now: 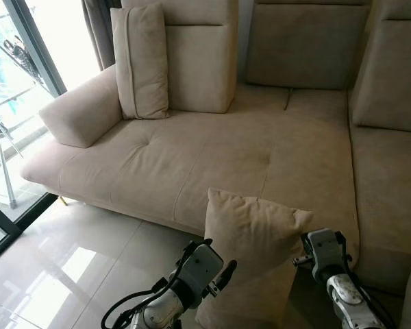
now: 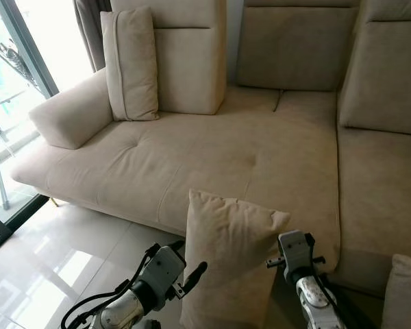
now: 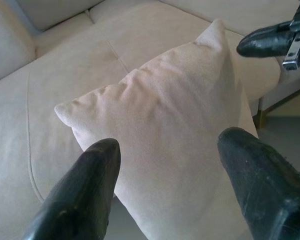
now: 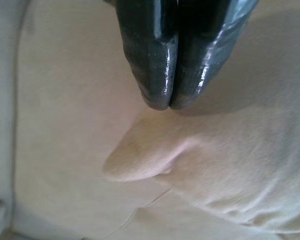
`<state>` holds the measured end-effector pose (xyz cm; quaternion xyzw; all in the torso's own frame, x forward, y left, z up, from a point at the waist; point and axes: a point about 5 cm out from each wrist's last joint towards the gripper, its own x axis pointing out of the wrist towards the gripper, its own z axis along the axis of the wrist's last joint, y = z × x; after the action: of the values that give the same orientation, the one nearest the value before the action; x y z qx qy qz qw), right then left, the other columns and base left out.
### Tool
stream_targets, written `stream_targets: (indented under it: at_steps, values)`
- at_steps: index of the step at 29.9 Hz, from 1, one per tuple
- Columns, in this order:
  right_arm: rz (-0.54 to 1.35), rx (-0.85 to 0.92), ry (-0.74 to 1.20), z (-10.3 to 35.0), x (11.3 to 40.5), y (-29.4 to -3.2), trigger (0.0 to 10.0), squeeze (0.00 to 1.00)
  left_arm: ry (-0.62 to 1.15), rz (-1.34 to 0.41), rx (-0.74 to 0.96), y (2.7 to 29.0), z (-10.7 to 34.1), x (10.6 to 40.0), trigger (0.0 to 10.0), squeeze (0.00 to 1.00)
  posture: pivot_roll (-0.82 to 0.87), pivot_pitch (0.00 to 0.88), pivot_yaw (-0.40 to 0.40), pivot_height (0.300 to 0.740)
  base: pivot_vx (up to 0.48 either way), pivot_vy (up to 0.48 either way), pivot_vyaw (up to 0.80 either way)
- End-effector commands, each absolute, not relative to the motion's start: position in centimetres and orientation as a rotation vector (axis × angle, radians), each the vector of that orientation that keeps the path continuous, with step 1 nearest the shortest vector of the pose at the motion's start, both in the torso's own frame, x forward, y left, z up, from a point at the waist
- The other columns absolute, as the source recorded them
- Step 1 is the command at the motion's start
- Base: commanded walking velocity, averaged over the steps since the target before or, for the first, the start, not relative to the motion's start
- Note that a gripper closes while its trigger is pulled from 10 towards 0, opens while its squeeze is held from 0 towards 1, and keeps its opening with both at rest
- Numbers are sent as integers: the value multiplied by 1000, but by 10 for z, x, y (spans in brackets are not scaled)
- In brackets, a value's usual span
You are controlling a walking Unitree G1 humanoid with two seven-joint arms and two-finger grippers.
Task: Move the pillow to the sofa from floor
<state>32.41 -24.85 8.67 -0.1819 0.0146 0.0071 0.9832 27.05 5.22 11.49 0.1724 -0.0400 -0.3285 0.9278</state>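
Spread wide, my left gripper [image 3: 165,170] has its 2 fingers [image 3: 82,192] just short of the pillow [image 1: 250,257], apart from the fabric. My right gripper [image 4: 168,102] has its fingers pressed together at the pillow's upper corner; I cannot tell whether fabric is caught. Between both grippers the pillow stands upright before the sofa [image 1: 212,161] front edge, above the tiled floor [image 1: 68,267].
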Motion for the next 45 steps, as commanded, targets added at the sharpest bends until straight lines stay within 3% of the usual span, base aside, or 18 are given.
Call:
stream_targets:
  at_steps: [1,4,6,9,10,11,12,19,22,30,45]
  values:
    - [13,-372,26,86,323,-249,10000,0,-67,-677,367,53,109,269,10000,0,251,100,86,545,0,0,0]
    - [32,-379,6,92,325,-250,10000,0,-76,-684,375,50,108,270,10000,0,248,96,83,545,0,0,0]
    - [83,-351,-62,100,327,-240,10000,1000,-80,-668,331,50,109,273,10000,0,243,86,70,545,0,0,0]
    - [109,-334,-91,103,326,-233,10000,1000,-81,-658,296,51,110,273,10000,0,243,83,67,545,0,0,0]
    - [174,-307,-161,104,320,-211,10000,361,-92,-613,175,54,114,276,10000,0,243,71,53,545,0,0,0]
    - [174,-307,-161,104,320,-211,10000,361,-92,-613,175,54,114,276,10000,0,243,71,53,545,0,0,0]
    - [194,-297,-190,104,315,-201,10000,0,-94,-585,106,56,116,277,10000,0,240,63,47,545,0,0,0]
    - [140,-260,-324,111,285,-178,10000,0,-53,-463,-259,74,118,284,10000,0,218,37,35,545,0,0,0]
    - [128,-271,-339,108,272,-175,10000,0,-57,-500,-301,74,118,282,10000,0,214,32,33,545,0,0,0]
    - [67,-276,-311,99,238,-181,10000,0,-43,-530,-328,78,112,279,10000,0,188,22,40,545,0,0,0]
    - [29,-292,-277,99,226,-182,10000,0,-38,-603,-302,76,109,280,10000,0,162,6,50,545,96,0,0]
